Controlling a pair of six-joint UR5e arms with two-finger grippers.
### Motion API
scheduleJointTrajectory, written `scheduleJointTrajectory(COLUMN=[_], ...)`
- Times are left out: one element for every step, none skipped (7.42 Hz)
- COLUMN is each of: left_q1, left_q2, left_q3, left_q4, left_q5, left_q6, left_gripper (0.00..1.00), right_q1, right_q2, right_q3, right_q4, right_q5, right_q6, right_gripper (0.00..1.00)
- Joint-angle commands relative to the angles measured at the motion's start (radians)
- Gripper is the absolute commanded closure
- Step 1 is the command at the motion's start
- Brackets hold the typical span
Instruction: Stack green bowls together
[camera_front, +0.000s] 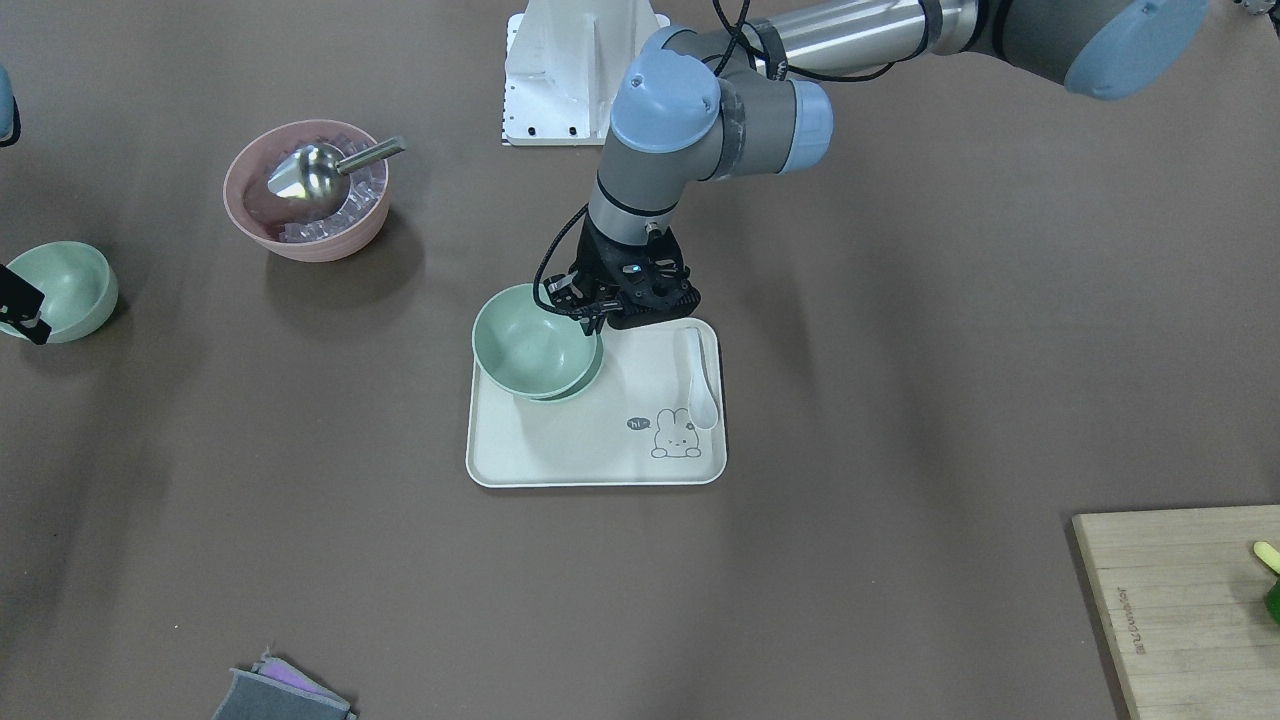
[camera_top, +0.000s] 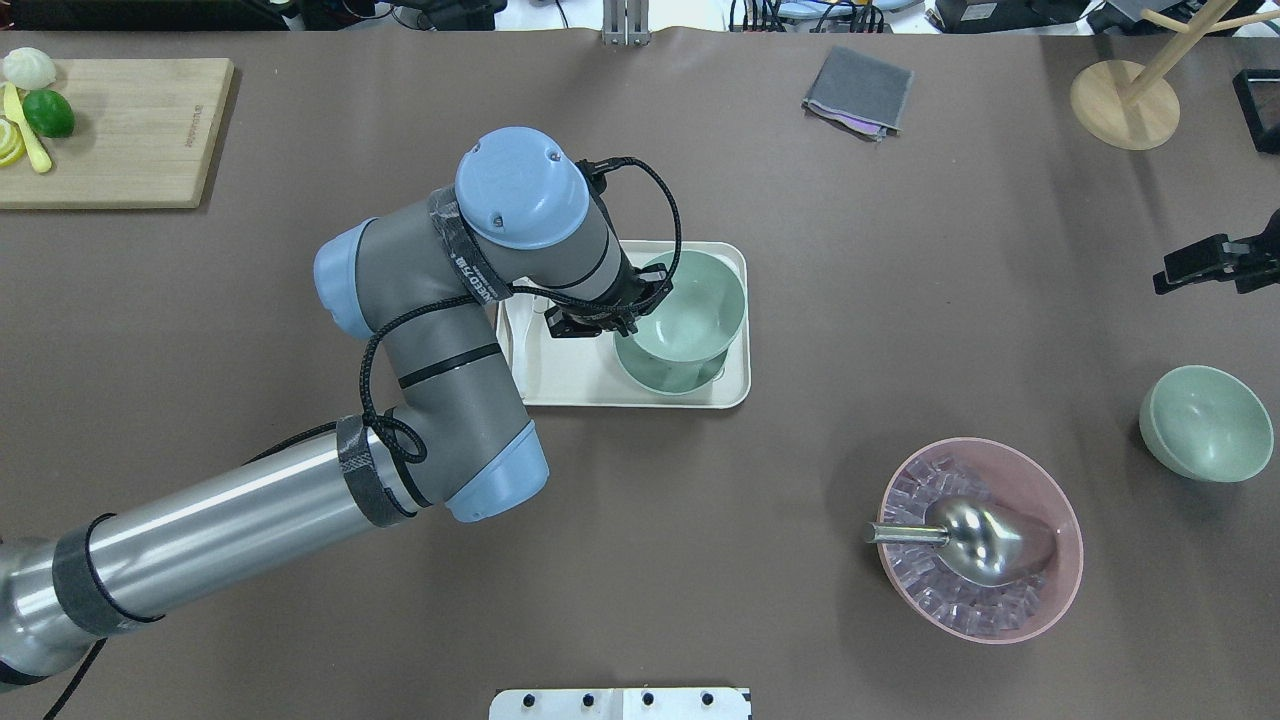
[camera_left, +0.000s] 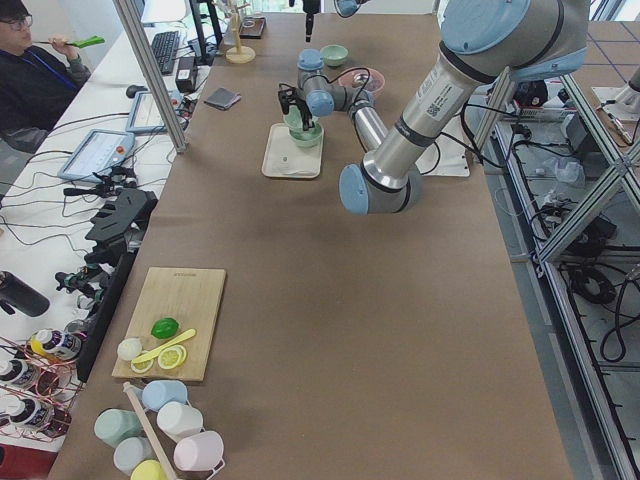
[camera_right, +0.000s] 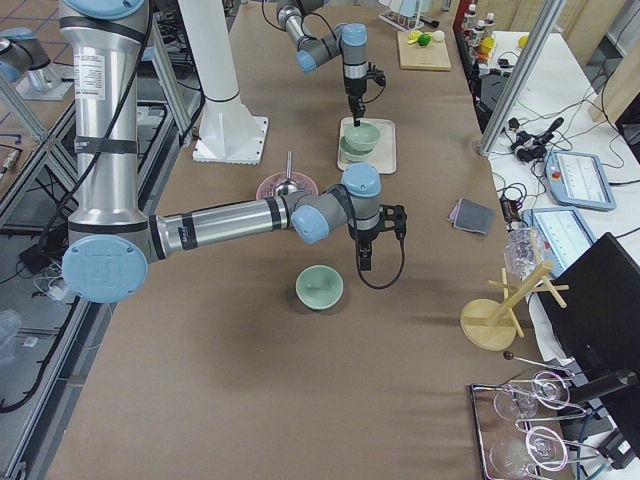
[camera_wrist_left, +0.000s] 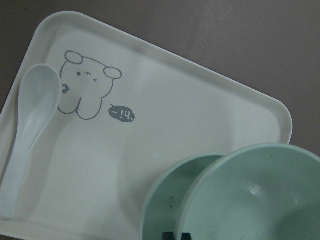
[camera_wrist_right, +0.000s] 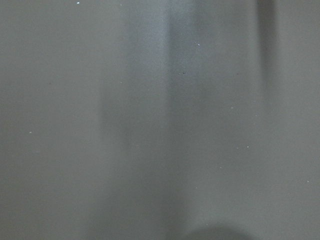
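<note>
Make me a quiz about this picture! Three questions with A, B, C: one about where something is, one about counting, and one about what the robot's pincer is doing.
1. Where is the white spoon?
A. in the pink bowl
B. on the tray
C. on the wooden board

2. How many green bowls are there?
A. three
B. two
C. five

3. What is the left pincer doing?
A. hanging open, empty
B. gripping the spoon
C. gripping a green bowl's rim

Answers:
1 B, the spoon lies on the tray.
2 A, the held bowl, the bowl below it, and one alone on the table.
3 C, it pinches the held bowl's rim.
</note>
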Motion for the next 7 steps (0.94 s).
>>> scheduleJointTrajectory(left_q1=[0.008, 0.007, 0.007, 0.008, 0.008, 0.008, 0.007], left_q2=[-0.001, 0.003, 0.006, 0.007, 0.006, 0.007, 0.007], left_q3=[0.011, 0.011, 0.011, 0.014, 0.028, 0.028, 0.032], left_q4=[0.0, 0.0, 0.0, 0.0, -0.001, -0.001, -0.001], left_q5=[0.002, 0.002, 0.004, 0.002, 0.002, 0.004, 0.004], left_q6=[0.001, 0.002, 0.005, 0.008, 0.008, 0.007, 0.008], left_gripper=[1.0, 1.0, 1.0, 1.0, 1.0, 1.0, 1.0], right_q1=[0.0, 0.0, 0.0, 0.0, 0.0, 0.0, 0.0], right_q2=[0.002, 0.002, 0.002, 0.002, 0.002, 0.002, 0.002], right_q3=[0.003, 0.005, 0.005, 0.005, 0.005, 0.005, 0.005], right_q4=[-0.002, -0.002, -0.002, -0.002, -0.002, -0.002, -0.002], right_q5=[0.003, 0.003, 0.004, 0.004, 0.004, 0.004, 0.004], right_q6=[0.0, 0.0, 0.0, 0.0, 0.0, 0.0, 0.0], right_gripper=[0.0, 0.0, 0.0, 0.0, 0.0, 0.0, 0.0])
